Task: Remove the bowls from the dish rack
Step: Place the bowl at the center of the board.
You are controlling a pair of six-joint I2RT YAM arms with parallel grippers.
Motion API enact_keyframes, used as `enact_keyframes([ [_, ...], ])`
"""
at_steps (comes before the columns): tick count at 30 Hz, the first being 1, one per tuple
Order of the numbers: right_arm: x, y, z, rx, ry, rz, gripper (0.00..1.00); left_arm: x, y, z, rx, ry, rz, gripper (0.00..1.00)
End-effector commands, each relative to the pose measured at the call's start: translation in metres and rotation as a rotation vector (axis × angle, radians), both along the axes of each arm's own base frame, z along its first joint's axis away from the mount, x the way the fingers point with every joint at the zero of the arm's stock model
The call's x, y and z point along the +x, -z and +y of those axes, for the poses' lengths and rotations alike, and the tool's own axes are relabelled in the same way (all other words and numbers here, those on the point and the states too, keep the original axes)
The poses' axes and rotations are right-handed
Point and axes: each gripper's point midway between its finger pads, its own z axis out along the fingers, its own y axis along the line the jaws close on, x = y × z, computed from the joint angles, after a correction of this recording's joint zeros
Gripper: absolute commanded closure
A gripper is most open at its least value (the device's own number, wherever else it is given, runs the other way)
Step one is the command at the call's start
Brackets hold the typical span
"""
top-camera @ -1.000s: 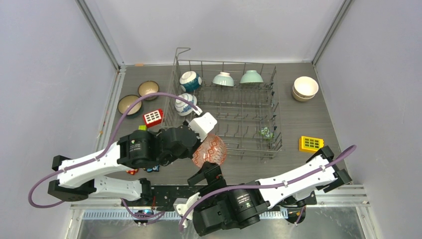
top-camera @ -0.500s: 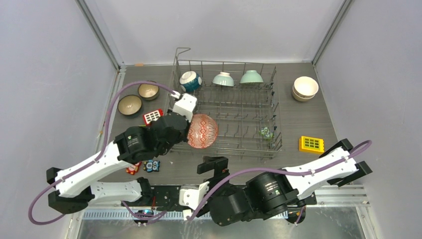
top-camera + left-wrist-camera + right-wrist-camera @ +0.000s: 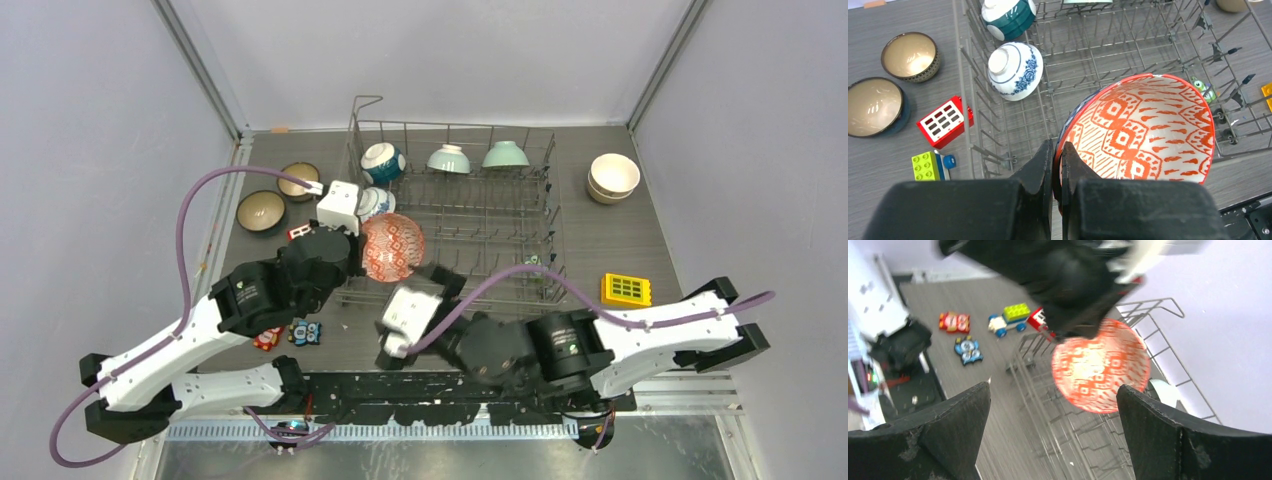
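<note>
My left gripper (image 3: 1057,150) is shut on the rim of a red-and-white patterned bowl (image 3: 1143,130), held tilted above the front left part of the dish rack (image 3: 553,200). The held bowl (image 3: 392,248) also faces the right wrist view as a red disc (image 3: 1100,365). My right gripper (image 3: 1053,389) is open and empty, just in front of the rack (image 3: 1168,305) and pointing at that bowl. Standing in the rack are a teal-and-white bowl (image 3: 383,162), a blue-and-white bowl (image 3: 375,203) and two mint bowls (image 3: 449,158) (image 3: 505,154).
Two brown bowls (image 3: 298,180) (image 3: 260,211) sit on the table left of the rack, and stacked cream bowls (image 3: 613,177) sit to its right. A yellow block (image 3: 625,289), a red block (image 3: 945,121) and small toys (image 3: 305,332) lie around. A green toy (image 3: 535,265) lies inside the rack.
The left arm has carried the red patterned bowl back and to the left, over the rack's left side. The right arm has swung toward the rack, its open gripper now near the rack's front.
</note>
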Motion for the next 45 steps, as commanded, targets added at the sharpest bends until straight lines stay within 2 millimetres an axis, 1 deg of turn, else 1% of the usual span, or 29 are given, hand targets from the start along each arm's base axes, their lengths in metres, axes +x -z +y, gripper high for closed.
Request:
enact_keyframes([
  [1, 0.034, -0.064, -0.026, 0.366, 0.109, 0.157, 0.00, 0.006, -0.031, 0.007, -0.150, -0.073, -0.070, 1.00],
  [5, 0.062, -0.081, -0.051, 0.528, 0.201, 0.255, 0.00, 0.005, -0.031, 0.009, -0.164, -0.079, -0.065, 1.00],
  [7, 0.072, -0.085, -0.062, 0.588, 0.239, 0.296, 0.00, 0.004, -0.029, 0.008, -0.166, -0.079, -0.062, 1.00],
  [9, 0.081, -0.084, -0.069, 0.626, 0.278, 0.332, 0.01, 0.005, -0.028, 0.007, -0.170, -0.079, -0.061, 1.00],
  [11, 0.091, -0.080, -0.072, 0.642, 0.321, 0.371, 0.04, 0.005, -0.029, 0.005, -0.179, -0.079, -0.059, 1.00],
  [14, 0.108, -0.068, -0.073, 0.620, 0.387, 0.443, 0.12, 0.004, -0.030, 0.003, -0.201, -0.075, -0.054, 1.00],
  [17, 0.125, -0.047, -0.065, 0.587, 0.424, 0.526, 0.29, 0.002, -0.034, 0.003, -0.229, -0.072, -0.046, 1.00],
  [19, 0.128, -0.036, -0.059, 0.573, 0.419, 0.571, 0.40, 0.000, -0.035, 0.004, -0.245, -0.074, -0.042, 1.00],
  [20, 0.129, -0.033, -0.055, 0.564, 0.411, 0.589, 0.43, 0.000, -0.036, 0.005, -0.251, -0.076, -0.039, 1.00],
  [21, 0.128, -0.029, -0.051, 0.554, 0.401, 0.603, 0.44, -0.001, -0.036, 0.006, -0.255, -0.079, -0.037, 1.00],
  [23, 0.127, -0.022, -0.045, 0.527, 0.392, 0.623, 0.41, -0.001, -0.035, 0.007, -0.254, -0.083, -0.030, 1.00],
  [25, 0.125, -0.014, -0.041, 0.498, 0.387, 0.634, 0.37, -0.001, -0.033, 0.007, -0.246, -0.087, -0.022, 1.00],
  [28, 0.125, -0.003, -0.040, 0.457, 0.400, 0.641, 0.36, -0.001, -0.032, 0.008, -0.237, -0.092, -0.017, 1.00],
  [36, 0.128, 0.022, -0.044, 0.351, 0.461, 0.635, 0.39, -0.001, -0.032, 0.005, -0.243, -0.089, -0.014, 1.00],
  [42, 0.131, 0.034, -0.038, 0.308, 0.478, 0.625, 0.42, -0.003, -0.032, 0.004, -0.248, -0.079, -0.004, 1.00],
  [45, 0.134, 0.037, -0.036, 0.303, 0.492, 0.615, 0.46, -0.003, -0.032, 0.005, -0.245, -0.080, -0.004, 1.00],
])
